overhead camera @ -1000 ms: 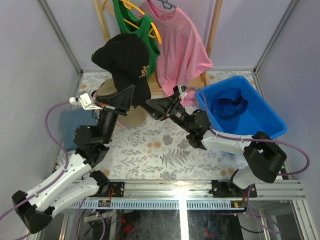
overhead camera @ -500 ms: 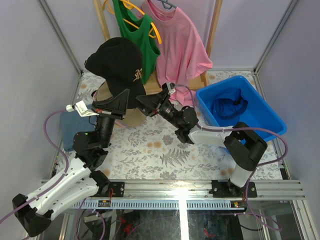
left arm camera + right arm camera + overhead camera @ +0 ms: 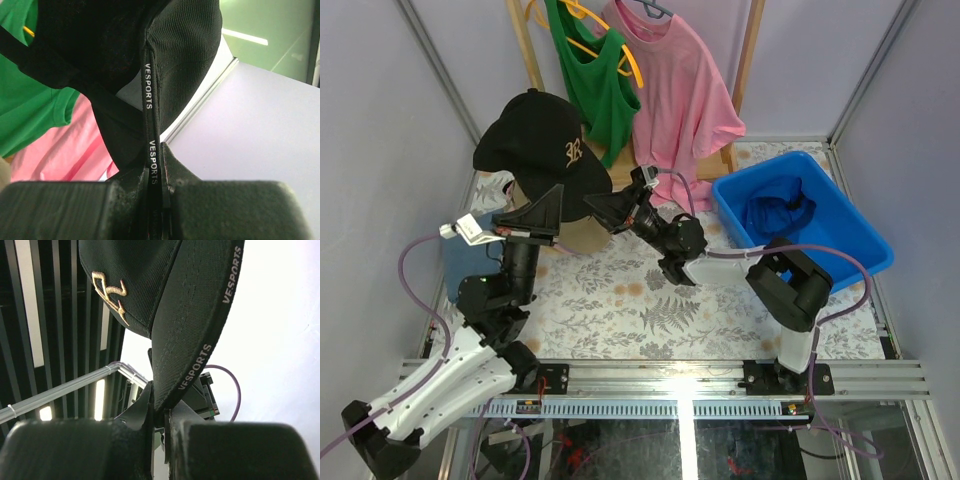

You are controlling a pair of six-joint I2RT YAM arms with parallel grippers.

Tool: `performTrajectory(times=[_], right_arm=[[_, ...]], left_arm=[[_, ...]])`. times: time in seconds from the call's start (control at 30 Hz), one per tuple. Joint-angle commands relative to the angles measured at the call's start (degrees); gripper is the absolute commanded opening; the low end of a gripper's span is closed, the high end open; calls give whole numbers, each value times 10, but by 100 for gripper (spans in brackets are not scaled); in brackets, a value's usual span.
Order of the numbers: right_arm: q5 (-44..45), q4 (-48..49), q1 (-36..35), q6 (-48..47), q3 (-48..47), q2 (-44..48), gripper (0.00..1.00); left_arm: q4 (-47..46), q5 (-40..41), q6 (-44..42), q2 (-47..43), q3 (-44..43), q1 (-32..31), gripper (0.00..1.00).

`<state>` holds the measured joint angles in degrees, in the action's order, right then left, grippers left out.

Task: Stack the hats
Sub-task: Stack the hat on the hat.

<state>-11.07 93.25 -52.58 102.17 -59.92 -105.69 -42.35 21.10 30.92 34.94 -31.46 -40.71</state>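
A black hat (image 3: 533, 138) with a gold emblem hangs in the air at the back left. My left gripper (image 3: 556, 196) is shut on its brim edge from below; the left wrist view shows the lettered band of the black hat (image 3: 150, 105) pinched in the left gripper (image 3: 155, 176). My right gripper (image 3: 593, 203) comes in from the right and is shut on the same brim. In the right wrist view the brim of the black hat (image 3: 192, 325) runs down into the right gripper (image 3: 159, 414). A tan hat (image 3: 576, 237) lies on the table beneath.
A pink T-shirt (image 3: 675, 95) and a green tank top (image 3: 595, 85) hang on a wooden rack at the back. A blue bin (image 3: 800, 222) with dark blue fabric stands at the right. Blue cloth (image 3: 455, 255) lies at the left edge.
My right gripper has moved left to the black hat's brim and closed on it. The left arm has carried the hat leftward and a little toward the front.
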Motion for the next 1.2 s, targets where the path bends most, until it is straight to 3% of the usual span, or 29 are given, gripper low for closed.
performTrajectory(times=[0.0, 0.43, 0.73, 1.17], right_arm=[[-6, -1, 3, -14, -30, -35, 0], [-19, 5, 4, -19, -37, -54, 0], [-77, -8, 16, -44, -56, -66, 0], [-154, -8, 29, -63, -121, -93, 0]], left_arm=[[25, -27, -26, -31, 8, -5, 0], [66, -4, -35, -61, 15, -5, 0], [95, 33, -61, -67, 4, -5, 1], [203, 55, -71, -68, -48, -5, 60]])
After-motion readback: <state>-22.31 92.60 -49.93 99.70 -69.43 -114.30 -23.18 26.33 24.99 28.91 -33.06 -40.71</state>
